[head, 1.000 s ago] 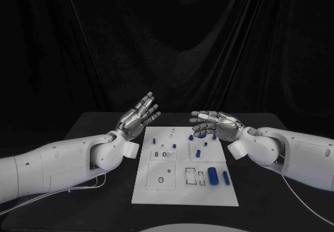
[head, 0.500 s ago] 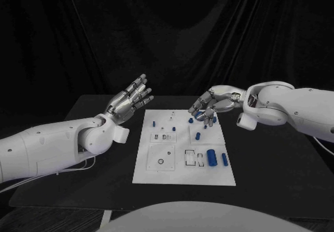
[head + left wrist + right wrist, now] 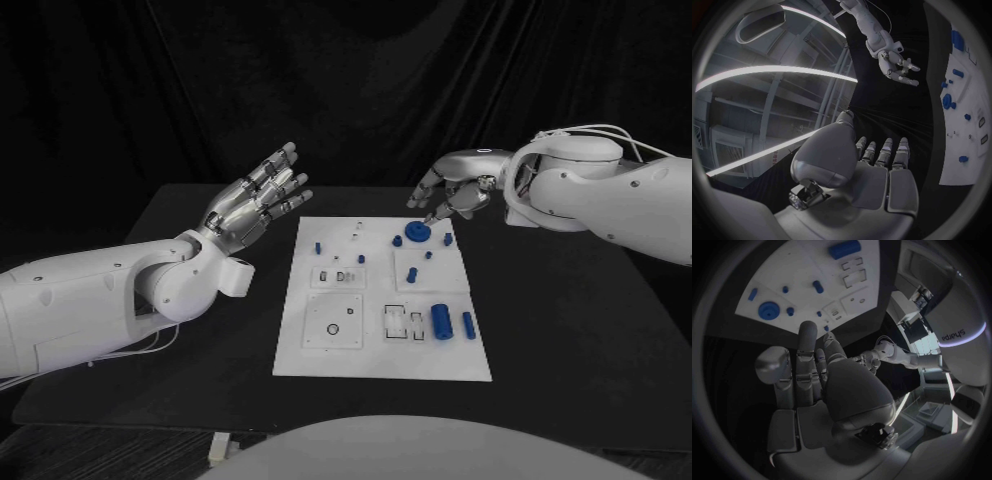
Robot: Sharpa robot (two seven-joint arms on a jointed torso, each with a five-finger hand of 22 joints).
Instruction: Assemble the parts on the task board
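Black worktop is carrying the white task board between both hands. Right hand is hovering empty, fingers loosely apart, just beyond the round blue part; left hand is spreading open. Several parts are lying loose, so assembly looks early.

task board mid-table, parts on it

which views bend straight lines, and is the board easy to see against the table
Head view: the white task board stands out sharply against the black table, edges straight. Left wrist view: fisheye, the board curves along the rim. Right wrist view: the board's edges bow, and the right hand looms large.
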